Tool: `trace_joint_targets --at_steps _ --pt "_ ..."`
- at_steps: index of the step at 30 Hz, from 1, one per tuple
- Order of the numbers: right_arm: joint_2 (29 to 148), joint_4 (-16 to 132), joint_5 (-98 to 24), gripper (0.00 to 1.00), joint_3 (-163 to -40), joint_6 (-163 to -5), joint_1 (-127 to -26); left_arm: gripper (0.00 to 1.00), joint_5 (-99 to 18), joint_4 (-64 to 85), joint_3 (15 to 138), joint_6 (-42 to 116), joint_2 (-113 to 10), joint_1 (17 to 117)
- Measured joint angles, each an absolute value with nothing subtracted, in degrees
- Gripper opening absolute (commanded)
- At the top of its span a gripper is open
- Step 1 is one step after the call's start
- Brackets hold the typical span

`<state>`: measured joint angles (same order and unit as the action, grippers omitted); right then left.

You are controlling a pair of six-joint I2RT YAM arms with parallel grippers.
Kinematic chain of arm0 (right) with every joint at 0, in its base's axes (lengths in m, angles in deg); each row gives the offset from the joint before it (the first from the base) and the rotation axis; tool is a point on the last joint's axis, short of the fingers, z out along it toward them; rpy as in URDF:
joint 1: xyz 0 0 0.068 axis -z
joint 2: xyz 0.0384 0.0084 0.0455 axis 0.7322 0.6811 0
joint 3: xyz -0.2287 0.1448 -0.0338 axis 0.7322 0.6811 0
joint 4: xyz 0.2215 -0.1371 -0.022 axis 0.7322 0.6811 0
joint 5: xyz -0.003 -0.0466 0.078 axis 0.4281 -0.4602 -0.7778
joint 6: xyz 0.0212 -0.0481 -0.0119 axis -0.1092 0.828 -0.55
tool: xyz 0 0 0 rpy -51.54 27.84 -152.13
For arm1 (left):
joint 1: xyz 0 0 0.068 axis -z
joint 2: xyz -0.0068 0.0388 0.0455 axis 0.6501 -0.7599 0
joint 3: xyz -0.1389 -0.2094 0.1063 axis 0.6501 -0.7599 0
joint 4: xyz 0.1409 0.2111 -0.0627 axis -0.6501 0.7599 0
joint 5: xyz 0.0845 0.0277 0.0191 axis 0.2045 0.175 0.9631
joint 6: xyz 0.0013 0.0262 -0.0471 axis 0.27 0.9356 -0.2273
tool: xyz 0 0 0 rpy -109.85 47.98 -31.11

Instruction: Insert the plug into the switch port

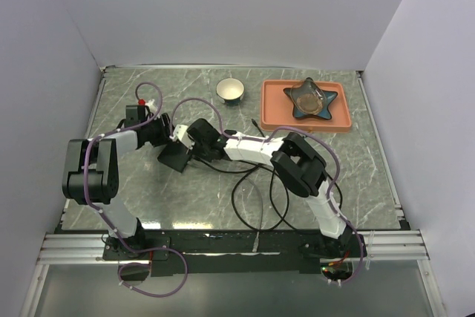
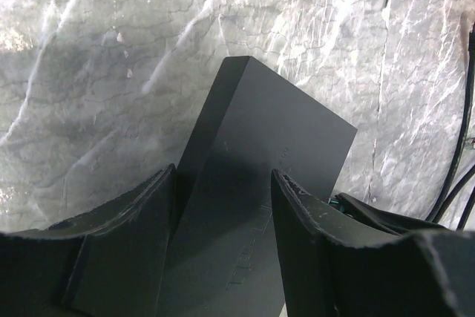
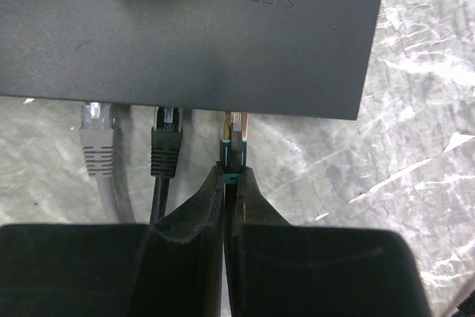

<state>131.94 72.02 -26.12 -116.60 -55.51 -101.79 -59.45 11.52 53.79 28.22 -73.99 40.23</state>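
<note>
The black switch lies left of centre on the table. In the left wrist view the switch sits between my left gripper's jaws, which are part open. In the right wrist view the switch fills the top, its port edge facing my fingers. My right gripper is shut on a black plug with a teal collar; the plug's clear tip is at the rightmost used port, partly under the switch edge. A grey plug and a black plug sit in ports to its left.
Black cables loop on the table in front of the right arm. A white bowl stands at the back. An orange tray with a dark star-shaped dish is at the back right.
</note>
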Motion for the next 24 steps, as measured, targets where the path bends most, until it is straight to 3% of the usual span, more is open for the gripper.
trace_joint_targets --at_steps 24 --pt "133.43 78.12 -26.29 0.0 -121.23 -61.61 -100.96 0.45 -53.24 3.72 48.57 26.4 -71.72 43.77"
